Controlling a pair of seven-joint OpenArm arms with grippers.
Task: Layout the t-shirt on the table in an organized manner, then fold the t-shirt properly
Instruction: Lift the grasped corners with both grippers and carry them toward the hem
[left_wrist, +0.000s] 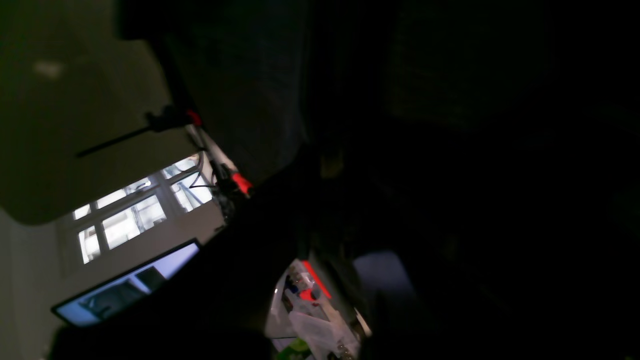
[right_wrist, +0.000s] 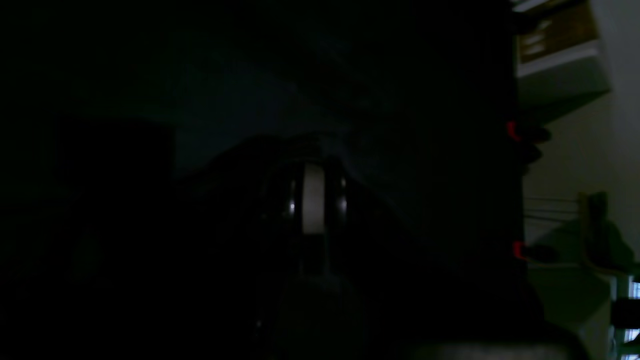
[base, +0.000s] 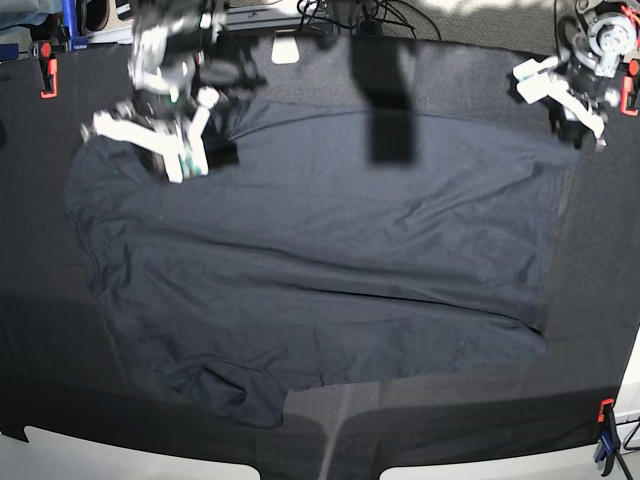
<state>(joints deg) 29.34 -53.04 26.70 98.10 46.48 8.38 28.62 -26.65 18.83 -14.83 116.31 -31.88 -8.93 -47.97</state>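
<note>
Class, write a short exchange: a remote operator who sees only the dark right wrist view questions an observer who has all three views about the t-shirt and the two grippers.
Operator: My view is nearly black. How does the t-shirt lie?
Observer: In the base view the t-shirt is spread wide on the table, with creases across its middle and one sleeve bunched at the near edge.
Operator: Where are the grippers?
Observer: Each is at a far corner of the t-shirt: the right gripper on that view's left, the left gripper on its right.
</note>
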